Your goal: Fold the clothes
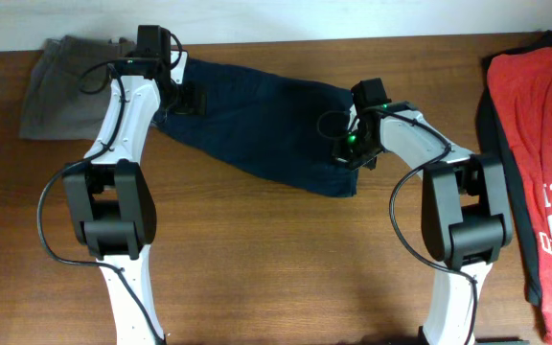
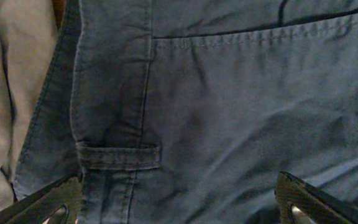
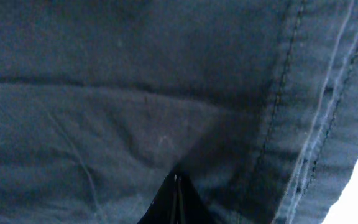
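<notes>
The dark navy shorts [image 1: 266, 129] lie slanted across the back of the table, from the upper left towards the right middle. My left gripper [image 1: 188, 99] is open over their left end; the left wrist view shows its jaws [image 2: 179, 200] spread wide just above the waistband and a belt loop [image 2: 120, 157]. My right gripper [image 1: 346, 155] is at the shorts' right end, near the stitched hem [image 3: 303, 124]. In the right wrist view its fingers [image 3: 176, 180] are pressed together on the navy cloth [image 3: 104, 93], which fills the view.
Grey-olive shorts [image 1: 60, 86] lie at the back left, touching the navy pair, and show in the left wrist view [image 2: 11, 93]. A red T-shirt with white lettering [image 1: 535, 125] lies along the right edge on a dark garment [image 1: 484, 115]. The table is brown wood [image 1: 276, 259].
</notes>
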You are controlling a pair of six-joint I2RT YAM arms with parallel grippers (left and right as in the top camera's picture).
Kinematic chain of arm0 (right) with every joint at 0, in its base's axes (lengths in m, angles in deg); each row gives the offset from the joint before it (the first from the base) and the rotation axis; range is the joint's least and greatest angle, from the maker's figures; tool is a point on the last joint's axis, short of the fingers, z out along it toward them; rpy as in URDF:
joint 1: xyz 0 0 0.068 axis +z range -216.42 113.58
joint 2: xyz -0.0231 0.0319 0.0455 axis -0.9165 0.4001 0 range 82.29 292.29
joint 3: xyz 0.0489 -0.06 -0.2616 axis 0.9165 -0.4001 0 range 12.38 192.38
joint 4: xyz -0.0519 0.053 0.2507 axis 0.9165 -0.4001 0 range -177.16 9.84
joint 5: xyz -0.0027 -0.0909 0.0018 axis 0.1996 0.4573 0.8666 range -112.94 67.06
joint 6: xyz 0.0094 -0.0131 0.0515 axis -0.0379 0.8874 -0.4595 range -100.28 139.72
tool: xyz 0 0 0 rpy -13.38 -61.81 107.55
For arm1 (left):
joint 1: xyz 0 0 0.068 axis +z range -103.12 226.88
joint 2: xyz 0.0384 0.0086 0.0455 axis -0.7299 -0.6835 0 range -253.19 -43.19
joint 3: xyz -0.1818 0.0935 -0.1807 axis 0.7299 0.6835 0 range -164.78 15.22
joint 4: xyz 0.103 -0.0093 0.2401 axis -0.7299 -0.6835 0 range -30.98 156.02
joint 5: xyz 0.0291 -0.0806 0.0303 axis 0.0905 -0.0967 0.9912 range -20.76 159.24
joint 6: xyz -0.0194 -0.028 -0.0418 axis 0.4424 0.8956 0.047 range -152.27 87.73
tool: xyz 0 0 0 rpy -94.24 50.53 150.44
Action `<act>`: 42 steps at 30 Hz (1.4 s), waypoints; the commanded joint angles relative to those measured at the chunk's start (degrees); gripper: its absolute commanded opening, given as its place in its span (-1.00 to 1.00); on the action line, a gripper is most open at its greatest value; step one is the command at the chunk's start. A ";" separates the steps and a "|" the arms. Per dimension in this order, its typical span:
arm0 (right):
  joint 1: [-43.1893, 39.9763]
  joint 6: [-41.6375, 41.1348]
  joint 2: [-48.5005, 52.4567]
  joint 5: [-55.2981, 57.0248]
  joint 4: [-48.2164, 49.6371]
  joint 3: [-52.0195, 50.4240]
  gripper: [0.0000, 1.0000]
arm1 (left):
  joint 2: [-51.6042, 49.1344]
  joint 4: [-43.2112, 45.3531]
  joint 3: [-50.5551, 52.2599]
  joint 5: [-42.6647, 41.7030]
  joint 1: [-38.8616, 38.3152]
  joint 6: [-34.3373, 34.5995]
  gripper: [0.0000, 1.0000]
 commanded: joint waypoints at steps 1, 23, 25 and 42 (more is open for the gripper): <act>-1.11 -2.01 3.30 3.85 -2.08 -0.66 -0.92 | 2.05 -0.20 -0.68 -0.87 0.20 0.79 0.98; -15.43 5.44 3.28 23.34 -11.28 2.05 -0.92 | 3.78 -3.37 -0.70 -17.35 -0.46 -1.11 0.54; -15.78 5.40 3.28 23.34 -12.02 3.54 -0.93 | 5.27 -4.00 -0.70 -18.05 -1.60 -3.32 0.52; -13.35 14.43 2.64 5.42 -33.92 28.55 -0.77 | 3.50 -0.59 -0.68 -20.13 -18.16 -2.91 -0.31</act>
